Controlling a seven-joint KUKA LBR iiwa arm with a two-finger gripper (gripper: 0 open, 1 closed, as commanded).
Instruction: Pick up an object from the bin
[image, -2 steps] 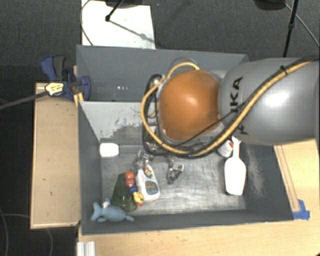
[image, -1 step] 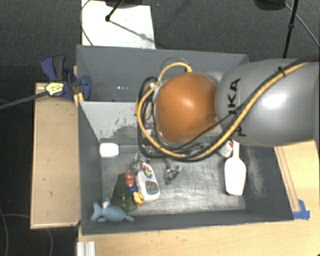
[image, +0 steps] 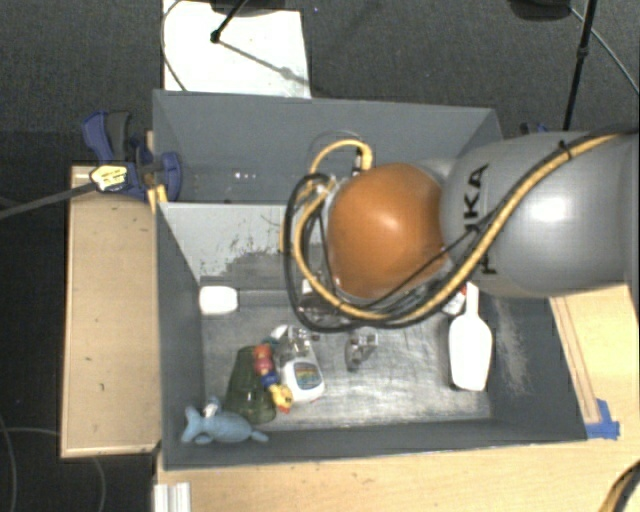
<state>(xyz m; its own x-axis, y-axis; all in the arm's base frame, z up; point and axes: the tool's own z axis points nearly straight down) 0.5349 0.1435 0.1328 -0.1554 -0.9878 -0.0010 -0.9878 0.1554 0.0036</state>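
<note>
Our pincer (image: 330, 350) stands open, low beside the small white gadget (image: 303, 380) at the front of the bin (image: 220, 240). We should centre on it first, avoiding the dark green toy (image: 245, 388) alongside.

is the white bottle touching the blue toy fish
No, the white bottle lies at the right side of the bin, while the blue toy fish lies apart in the near left corner.

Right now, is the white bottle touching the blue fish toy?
Apart. The camera view shows the white bottle at right, the blue fish toy lower left, bin floor between.
</note>
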